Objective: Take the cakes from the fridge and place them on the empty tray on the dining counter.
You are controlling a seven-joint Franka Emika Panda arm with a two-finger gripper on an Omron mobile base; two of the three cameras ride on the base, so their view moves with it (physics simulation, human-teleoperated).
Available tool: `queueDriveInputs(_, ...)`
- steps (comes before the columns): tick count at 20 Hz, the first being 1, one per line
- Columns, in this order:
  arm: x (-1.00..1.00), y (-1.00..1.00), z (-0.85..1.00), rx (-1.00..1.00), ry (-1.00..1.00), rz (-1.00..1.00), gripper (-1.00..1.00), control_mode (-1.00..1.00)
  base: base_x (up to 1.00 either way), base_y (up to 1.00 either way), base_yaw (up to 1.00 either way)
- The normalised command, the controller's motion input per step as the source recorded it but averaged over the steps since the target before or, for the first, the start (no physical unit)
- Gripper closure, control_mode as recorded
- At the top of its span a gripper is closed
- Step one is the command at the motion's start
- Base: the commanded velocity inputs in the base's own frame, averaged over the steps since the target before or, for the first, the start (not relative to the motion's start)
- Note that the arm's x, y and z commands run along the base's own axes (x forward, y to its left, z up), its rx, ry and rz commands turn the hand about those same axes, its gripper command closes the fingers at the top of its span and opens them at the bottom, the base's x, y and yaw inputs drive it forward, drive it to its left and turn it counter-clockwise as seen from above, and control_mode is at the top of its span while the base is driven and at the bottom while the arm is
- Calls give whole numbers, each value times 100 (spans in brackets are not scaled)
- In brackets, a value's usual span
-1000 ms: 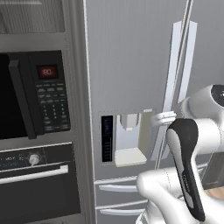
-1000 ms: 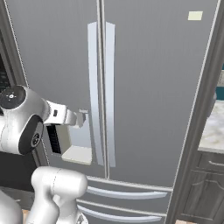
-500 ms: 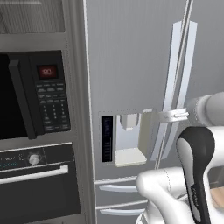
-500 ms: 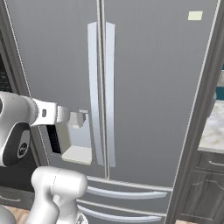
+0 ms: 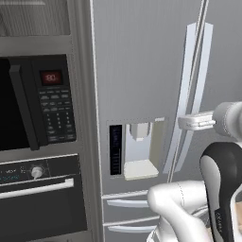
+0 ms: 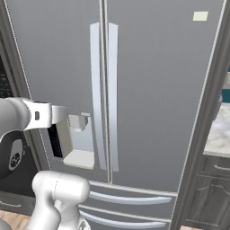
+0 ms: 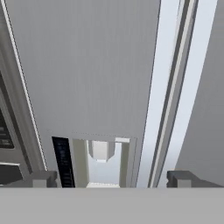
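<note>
Fridge (image 6: pixel 152 90) is closed, both French doors shut, so the cakes are not visible; presumably inside, can't tell which shelf. Gripper (image 7: pixel 111 178) has its fingers spread wide, nothing between them, hanging in front of the left door at about the height of the water dispenser (image 5: pixel 139 149), just beside the left door's handle (image 5: pixel 186 101) but not touching it as far as the views show. In the hand view the two fingertips (image 7: pixel 43 178) straddle the dispenser recess and the handle strip (image 7: pixel 151 96), so the handle is roughly between the fingers, off toward the right one. Right door's handle (image 6: pixel 113 94) sits just across the centre seam. Judgement on handling: the door is stiff, heavy steel, held by a seal, and will need a steady pull along its hinge arc, not a jerk. The handle is a smooth, glossy vertical bar, likely slippery, so best taken mid-length with the fingers across its narrow width and closed fully before pulling. A grip too near the bar's edge risks sliding off. Cakes later will be tiny, light, soft and easily crushed; pinch gently from the sides. Black microwave (image 5: pixel 33 101) and oven (image 5: pixel 40 189) stand left of the fridge, not part of the job.
</note>
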Motion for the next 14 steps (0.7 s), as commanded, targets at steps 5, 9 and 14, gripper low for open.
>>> queueDriveInputs(5,0,0,0,0,0,0,-100,100,-16,0,0)
queueDriveInputs(9,0,0,0,0,0,0,-100,100,-49,-4,0)
queueDriveInputs(14,0,0,0,0,0,0,-100,100,-47,-13,0)
